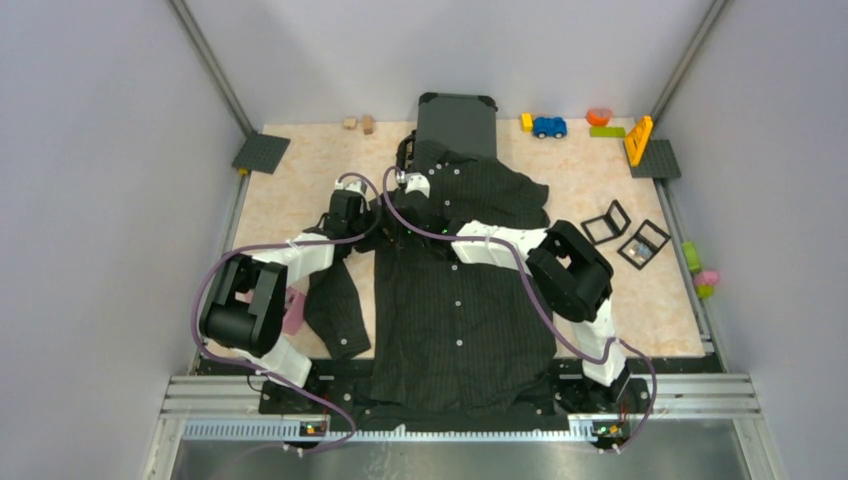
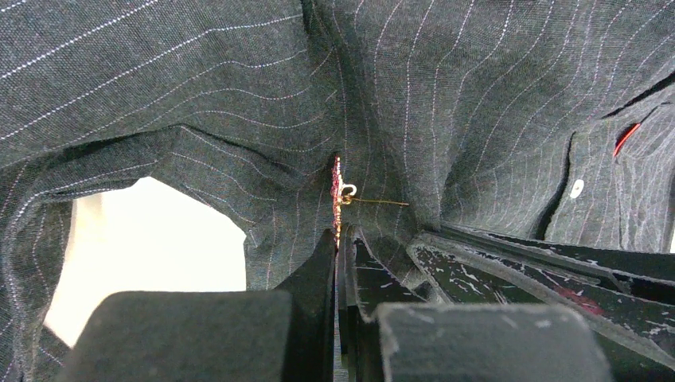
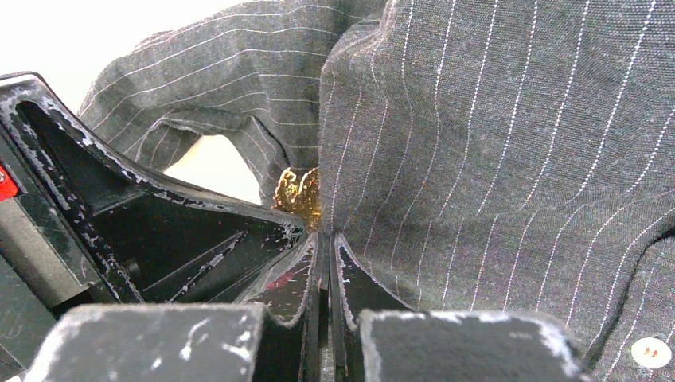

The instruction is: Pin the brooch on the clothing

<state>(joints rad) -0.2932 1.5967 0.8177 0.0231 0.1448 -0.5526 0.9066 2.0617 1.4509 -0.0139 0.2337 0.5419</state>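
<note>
The clothing [image 1: 460,300], a black pinstriped shirt, lies flat with its collar toward the far side. Both arms reach to its upper left shoulder. In the left wrist view my left gripper [image 2: 340,235] is shut on the brooch [image 2: 337,191], seen edge-on, red and gold. Its thin gold pin [image 2: 380,202] sticks out to the right against the cloth [image 2: 477,95]. My right gripper [image 3: 322,237] is shut on a fold of the shirt [image 3: 493,143], with the gold brooch [image 3: 298,193] just beyond its tips. In the top view the left gripper [image 1: 375,215] and the right gripper [image 1: 395,212] meet.
A dark grey suitcase [image 1: 457,122] stands behind the collar. Toys line the back: a blue car [image 1: 549,127], an orange piece [image 1: 638,140], wooden blocks [image 1: 358,123]. Black baseplates [image 1: 261,153] sit in the far corners. Small black frames [image 1: 605,224] lie to the right.
</note>
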